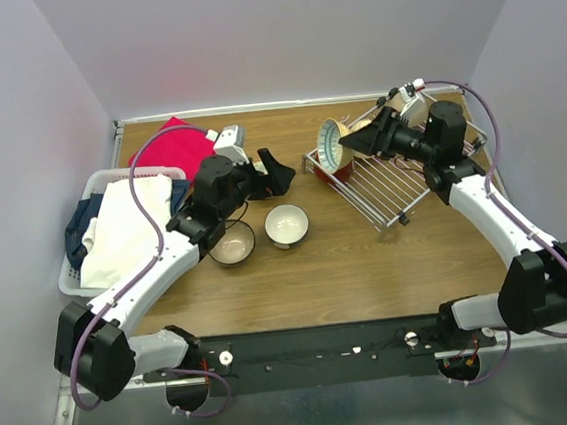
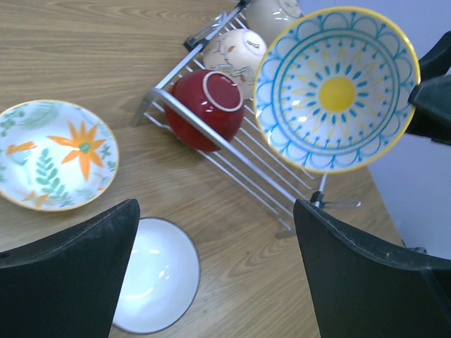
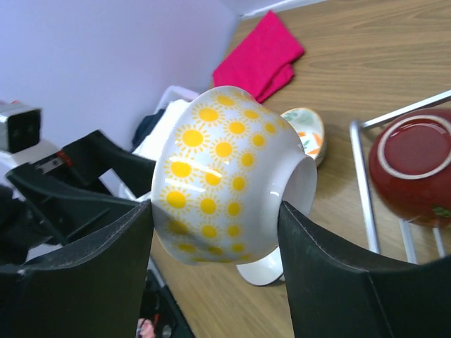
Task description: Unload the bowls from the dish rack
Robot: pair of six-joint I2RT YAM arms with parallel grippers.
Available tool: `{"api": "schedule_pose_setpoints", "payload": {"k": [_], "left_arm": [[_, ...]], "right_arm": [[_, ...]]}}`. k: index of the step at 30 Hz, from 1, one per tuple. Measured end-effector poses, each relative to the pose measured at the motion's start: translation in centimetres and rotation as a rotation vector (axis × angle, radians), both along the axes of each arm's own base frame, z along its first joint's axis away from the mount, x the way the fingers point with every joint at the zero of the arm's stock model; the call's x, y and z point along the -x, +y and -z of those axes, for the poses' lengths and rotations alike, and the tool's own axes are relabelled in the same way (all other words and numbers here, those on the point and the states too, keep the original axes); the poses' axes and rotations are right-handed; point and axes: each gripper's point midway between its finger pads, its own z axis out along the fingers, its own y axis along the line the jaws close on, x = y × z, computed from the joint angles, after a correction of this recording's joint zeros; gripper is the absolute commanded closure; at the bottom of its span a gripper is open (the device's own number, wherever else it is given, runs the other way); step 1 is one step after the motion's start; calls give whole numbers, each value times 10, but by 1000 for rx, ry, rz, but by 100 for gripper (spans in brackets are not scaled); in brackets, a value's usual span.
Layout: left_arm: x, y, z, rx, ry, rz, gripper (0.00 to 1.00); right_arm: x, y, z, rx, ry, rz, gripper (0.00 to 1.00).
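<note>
The wooden surface (image 1: 349, 266) carries the dish rack (image 1: 387, 187) at far right, with a red bowl (image 2: 208, 109) upside down inside it. The right tool (image 3: 215, 211) clamps a sun-patterned bowl (image 3: 225, 169) on its side above the rack's left end. The left tool (image 2: 215, 208) gapes wide above a floral bowl (image 2: 56, 155) and a white-lined bowl (image 2: 151, 282) standing on the surface.

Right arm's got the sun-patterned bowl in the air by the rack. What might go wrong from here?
1. The right gripper pinches the sun-patterned bowl on its side, across a glossy curved wall. It may slip and drop near the red bowl in the dish rack.
2. The open left gripper hangs close to that bowl, so the two could collide.
3. The bowls already in the rack may crowd the likely set-down spot.
</note>
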Motion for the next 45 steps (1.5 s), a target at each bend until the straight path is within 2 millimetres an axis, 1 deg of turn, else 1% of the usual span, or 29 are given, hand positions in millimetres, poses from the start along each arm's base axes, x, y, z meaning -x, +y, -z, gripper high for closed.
{"api": "schedule_pose_setpoints", "payload": {"k": [5,11,14,18,19,21,22,24,25,27,28,29,30,32,33,34,35,36,38,39,41,42,45], "left_arm": [[-9,-19,-3,45,21,6,2],[-22,-35,5,103,75,-8,6],[-23,-44,11,130,104,5,10],[-23,-57,17,170,145,29,18],[-23,-61,18,184,155,39,23],[-22,-67,17,215,168,55,28],[-22,-69,17,229,174,62,33],[-21,-76,14,267,181,82,41],[-20,-80,11,284,182,95,48],[-19,-86,8,316,187,118,57],[-18,-89,6,333,190,128,64],[-17,-92,4,349,190,140,68],[-17,-94,3,361,193,147,76],[-16,-96,2,376,196,156,83],[-16,-96,2,386,201,159,87],[-15,-96,2,391,202,162,96],[-15,-97,2,393,201,168,98],[-14,-97,2,395,198,174,100],[-12,-97,2,400,198,181,100],[-11,-97,2,401,199,184,100],[-10,-95,2,395,197,186,100],[-10,-94,2,392,196,185,100],[-8,-87,-1,357,166,180,100]], "right_arm": [[17,8,-6,-104,4,-57,56],[34,12,-14,-186,3,-104,56],[39,13,-20,-209,-6,-118,56],[45,15,-22,-233,-7,-136,56],[47,15,-21,-239,-3,-141,56],[49,15,-20,-247,2,-146,56],[51,15,-18,-250,7,-148,56],[52,16,-16,-256,15,-154,56],[53,16,-15,-260,21,-156,56],[55,16,-13,-264,26,-161,56],[55,16,-13,-266,26,-163,56],[55,16,-13,-266,26,-164,56],[56,16,-14,-268,22,-167,56],[56,17,-15,-271,18,-169,55],[57,16,-17,-274,14,-170,53],[56,15,-17,-278,17,-167,51],[56,15,-17,-283,21,-166,48],[56,14,-17,-288,26,-162,42],[56,12,-16,-295,39,-153,35],[56,11,-16,-295,42,-153,27],[57,11,-13,-287,45,-151,19],[58,11,-12,-281,45,-151,12],[58,11,-2,-233,41,-144,4]]}}
